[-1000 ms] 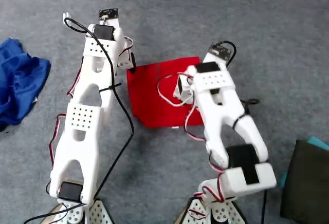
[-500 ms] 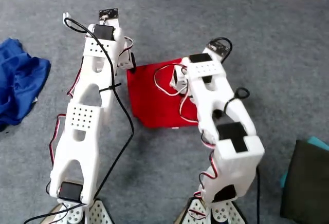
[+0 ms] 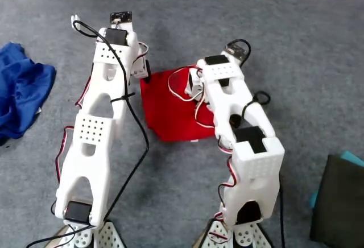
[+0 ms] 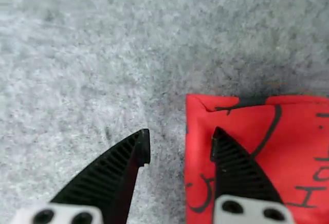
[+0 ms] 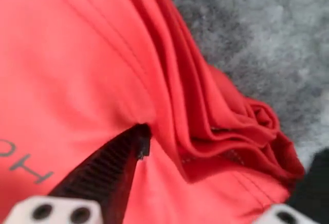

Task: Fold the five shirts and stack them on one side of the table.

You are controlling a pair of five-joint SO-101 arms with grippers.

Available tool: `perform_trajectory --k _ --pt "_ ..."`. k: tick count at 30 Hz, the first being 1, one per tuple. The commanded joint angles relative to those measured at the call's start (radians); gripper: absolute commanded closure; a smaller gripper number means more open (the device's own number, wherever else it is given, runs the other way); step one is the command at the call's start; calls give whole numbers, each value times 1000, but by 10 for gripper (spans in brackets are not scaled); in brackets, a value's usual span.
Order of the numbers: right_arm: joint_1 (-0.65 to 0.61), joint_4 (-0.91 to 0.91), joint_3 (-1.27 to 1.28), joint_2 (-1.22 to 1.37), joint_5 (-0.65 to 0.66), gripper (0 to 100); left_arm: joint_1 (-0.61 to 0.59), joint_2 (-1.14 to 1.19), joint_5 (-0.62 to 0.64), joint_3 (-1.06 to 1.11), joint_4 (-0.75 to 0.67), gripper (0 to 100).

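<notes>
Centre of counter point(image 3: 301, 43), high view: red shirt point(image 3: 168, 111), folded flat. Left fingers point(image 4: 121, 170) — spread open, one over the counter, one over the shirt's upper-left corner. Right fingers point(image 5: 110, 170) — parted, over bunched layers of the same shirt. Blue shirt point(image 3: 23, 94), crumpled, left edge; dark folded garment point(image 3: 341, 202), lower right. Risk: a pinch catching only the top layer would likely drag the fold apart.

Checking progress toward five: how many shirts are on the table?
4: a crumpled blue fabric shirt at the left edge, a folded red fabric shirt at centre, and a dark folded shirt at the right edge atop a teal shirt. Others may be hidden.
</notes>
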Motion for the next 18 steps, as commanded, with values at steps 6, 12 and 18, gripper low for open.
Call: perform_trajectory --k 6,12,18 --pt "1 51 -10 7 92 961 17 -19 0 -15 8 800" --pt "2 152 -44 7 121 987 14 -18 -5 -15 8 800" --pt "82 279 -193 10 123 993 18 -13 -52 -15 8 800"
